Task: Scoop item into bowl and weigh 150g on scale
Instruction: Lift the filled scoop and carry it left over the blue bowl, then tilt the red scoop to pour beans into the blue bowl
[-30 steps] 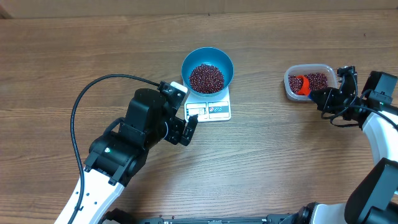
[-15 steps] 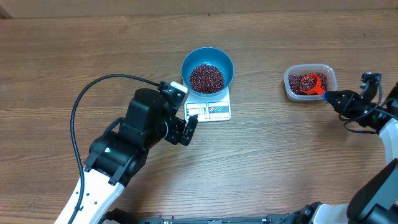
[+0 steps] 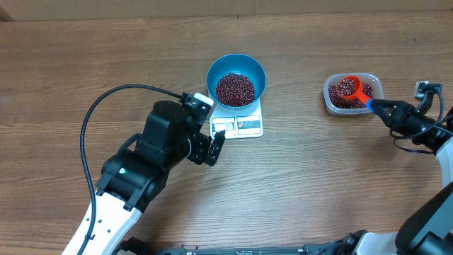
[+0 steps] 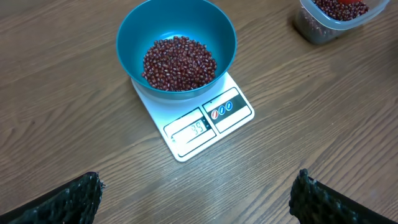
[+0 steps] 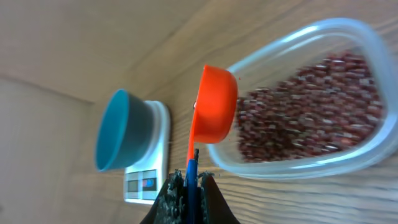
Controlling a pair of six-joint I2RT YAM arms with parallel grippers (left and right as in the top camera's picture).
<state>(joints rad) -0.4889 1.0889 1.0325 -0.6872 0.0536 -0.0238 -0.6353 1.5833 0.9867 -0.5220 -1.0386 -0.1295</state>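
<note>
Overhead, the orange scoop (image 3: 347,88) has come up out of the beans (image 3: 359,99) in the clear tub (image 3: 328,100) carrying a fresh load, right fingers (image 3: 388,111) clenched on its blue handle (image 3: 369,103). So another pour looks due. It's bare table (image 3: 297,149) all the way to the blue bowl (image 3: 211,74) on the scale (image 3: 244,125). In the left wrist view, the left fingers (image 4: 81,196) are spread wide and empty, short of the scale, and the bowl has plenty of room left. The right wrist view shows the scoop just above the tub's rim, so that lip needs clearing first.

Bean-filled blue bowl (image 4: 177,43) on white scale (image 4: 205,121)
</note>
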